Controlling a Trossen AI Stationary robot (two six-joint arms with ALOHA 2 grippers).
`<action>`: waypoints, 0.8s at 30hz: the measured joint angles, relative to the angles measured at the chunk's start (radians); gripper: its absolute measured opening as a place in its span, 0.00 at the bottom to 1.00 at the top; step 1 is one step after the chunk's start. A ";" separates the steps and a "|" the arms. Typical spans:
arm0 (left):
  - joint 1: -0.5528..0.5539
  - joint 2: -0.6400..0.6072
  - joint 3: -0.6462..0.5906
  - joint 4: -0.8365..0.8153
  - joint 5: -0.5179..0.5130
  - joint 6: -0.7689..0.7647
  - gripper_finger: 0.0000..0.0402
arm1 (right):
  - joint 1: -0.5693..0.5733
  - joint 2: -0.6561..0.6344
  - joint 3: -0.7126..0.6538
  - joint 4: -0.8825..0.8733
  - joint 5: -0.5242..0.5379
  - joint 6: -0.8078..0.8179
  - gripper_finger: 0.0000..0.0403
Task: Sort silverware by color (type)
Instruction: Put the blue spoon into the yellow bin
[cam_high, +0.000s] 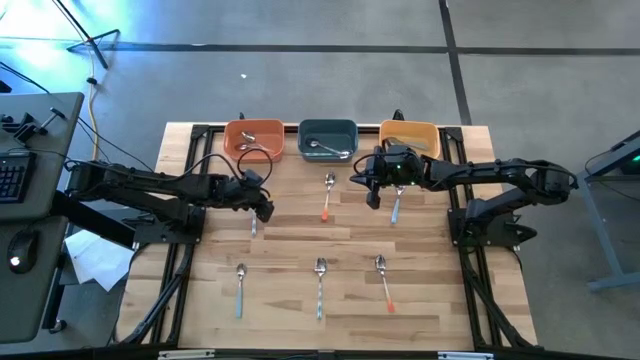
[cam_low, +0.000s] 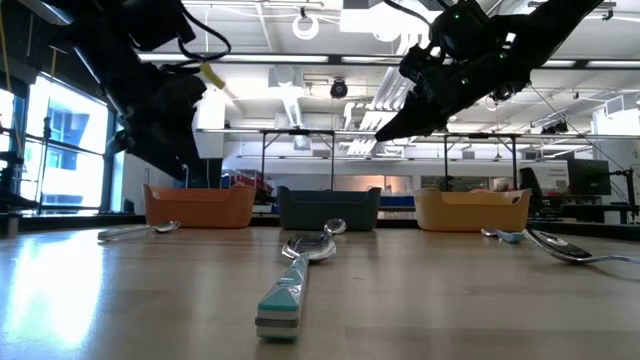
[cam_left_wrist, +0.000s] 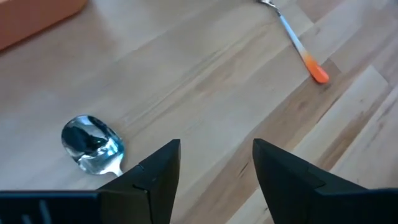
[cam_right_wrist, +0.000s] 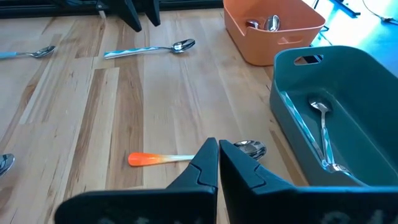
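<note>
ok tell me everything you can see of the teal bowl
The teal bowl is a rectangular, plastic-looking bin with rounded corners and a handle slot in one end wall. It sits upright at the table's far edge, between the orange bowl and the yellow bowl. Inside lie silver utensils, flat on its floor. No gripper touches it.

I can read nothing here: no label, brand, number or sign on the table, the bowls, the silverware or my own arms, and whatever hangs in the room behind, across the middle of the low frame, is too small to make out
</note>
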 joint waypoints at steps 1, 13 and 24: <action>0.000 0.001 0.000 -0.001 -0.004 -0.001 0.48 | 0.000 0.000 0.000 0.000 0.000 -0.001 0.00; 0.000 0.161 0.000 -0.062 -0.016 -0.006 0.48 | 0.000 0.000 0.000 -0.006 0.000 -0.002 0.00; 0.002 0.222 0.002 -0.063 -0.007 0.005 0.48 | 0.000 0.000 0.000 -0.006 0.000 -0.002 0.00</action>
